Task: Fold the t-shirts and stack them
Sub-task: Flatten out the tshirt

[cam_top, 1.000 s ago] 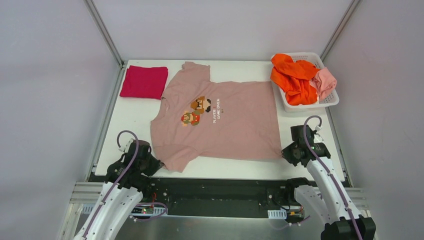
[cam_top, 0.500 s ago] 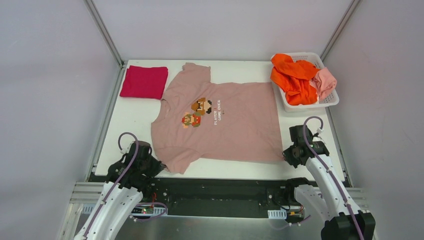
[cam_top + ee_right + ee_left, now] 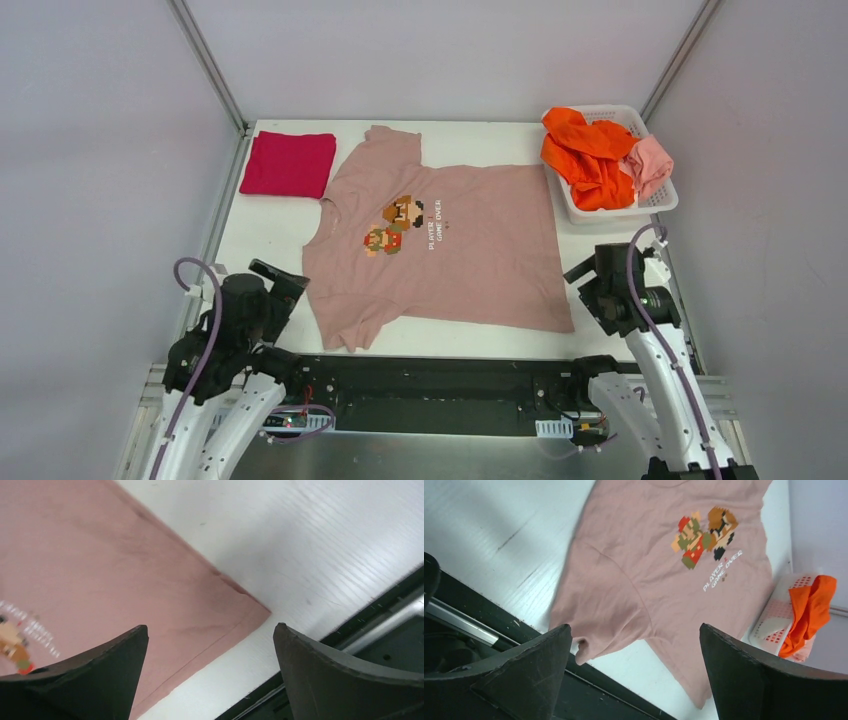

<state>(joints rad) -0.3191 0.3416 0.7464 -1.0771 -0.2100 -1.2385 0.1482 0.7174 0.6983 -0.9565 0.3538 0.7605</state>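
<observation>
Left gripper [image 3: 634, 627]: fingers wide apart, nothing clamped. It hangs above the table's [image 3: 260, 230] near-left corner. In the left wrist view the pink tee's near sleeve shows between the fingers, lower down and not gripped.

Right gripper [image 3: 211, 626]: fingers wide apart too, nothing clamped. It sits over the table's near-right side. In the right wrist view the tee's near hem corner shows between the fingers, lying flat on the table.

Pink tee [image 3: 460, 260]: spread flat mid-table, print side up.
- Long axis runs left-right across the table, with the collar toward the table's left side and the hem toward its right.
- One sleeve points to the table's far edge. The other points to the near edge and its tip reaches that edge.
- Pixel print [image 3: 395, 222] is on the chest, closer to the collar. White text [image 3: 435, 222] is beside it on the hem side and runs near-to-far across the table.
- Cloth looks mostly smooth, with light creases around the near sleeve.

Count: 4 tees, 1 basket, 2 arms.
- 1 pink tee, spread out as above.
- 1 crimson tee [image 3: 288, 163], folded into a rectangle at the table's far-left corner, just beside the pink tee's collar side. Can't tell if they touch.
- 1 orange tee [image 3: 590, 160], bunched in the basket [image 3: 660, 205] at the table's far-right corner and spilling over its rim.
- 1 salmon tee [image 3: 650, 165], bunched in the same basket on the side nearest the table's right edge.
</observation>
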